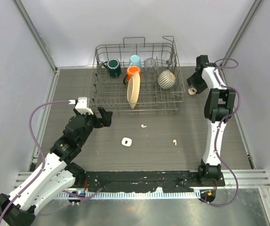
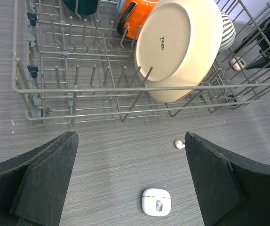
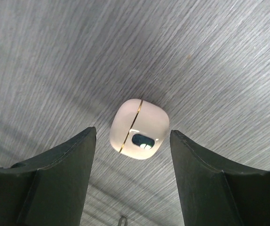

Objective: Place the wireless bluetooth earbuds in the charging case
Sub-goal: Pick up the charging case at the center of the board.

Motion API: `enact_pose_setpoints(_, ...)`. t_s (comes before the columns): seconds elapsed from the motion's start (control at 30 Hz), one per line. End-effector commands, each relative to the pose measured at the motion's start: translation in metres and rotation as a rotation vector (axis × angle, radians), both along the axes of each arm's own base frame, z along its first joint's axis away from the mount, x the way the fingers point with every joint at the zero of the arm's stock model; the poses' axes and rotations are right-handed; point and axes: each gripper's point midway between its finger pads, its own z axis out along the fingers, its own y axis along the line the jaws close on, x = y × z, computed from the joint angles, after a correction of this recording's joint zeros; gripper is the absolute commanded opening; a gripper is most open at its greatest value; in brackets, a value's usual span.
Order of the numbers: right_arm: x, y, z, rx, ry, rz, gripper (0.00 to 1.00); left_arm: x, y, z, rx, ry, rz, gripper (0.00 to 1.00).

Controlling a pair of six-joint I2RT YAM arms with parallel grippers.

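Note:
The charging case point(image 1: 126, 141), white, glossy and shut, lies flat on the table; the left wrist view shows it point(image 2: 156, 201) just below my wide-open left gripper point(image 2: 130, 141). One tiny white earbud point(image 1: 143, 125) lies beyond the case and shows beside the right finger point(image 2: 178, 144). A second earbud point(image 1: 175, 141) lies to the case's right. My left gripper point(image 1: 104, 117) hovers left of the case. My right gripper point(image 3: 132, 134) hangs open over the beige twin case point(image 3: 139, 128), its fingers on either side and apart from it.
A wire dish rack point(image 1: 102, 101) at the back holds mugs, a glass, a striped bowl and a cream plate point(image 2: 177, 47). The beige twin case point(image 1: 191, 91) lies right of the rack. Grey walls close in both sides.

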Motion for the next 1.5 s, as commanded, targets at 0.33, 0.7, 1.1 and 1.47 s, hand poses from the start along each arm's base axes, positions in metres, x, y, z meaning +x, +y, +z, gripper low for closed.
enact_pose_setpoints(0.33, 0.005, -0.006, -0.002, -0.031, -0.008, -0.04, 0.6, 0.002, 0.003, 0.006, 0.002, -0.018, 0.003, 1.0)
enact_pose_setpoints(0.7, -0.005, -0.003, -0.019, -0.012, 0.021, -0.035, 0.63, 0.0, 0.003, 0.011, -0.022, -0.029, 0.003, 1.0)
enact_pose_setpoints(1.1, -0.019, -0.011, -0.025, -0.016, 0.027, -0.046, 0.4, -0.003, -0.001, 0.018, -0.081, -0.026, -0.004, 1.0)
enact_pose_setpoints(1.47, -0.052, -0.015, 0.086, 0.075, -0.294, -0.085, 0.01, -0.015, -0.013, 0.037, -0.217, -0.191, -0.099, 1.0)
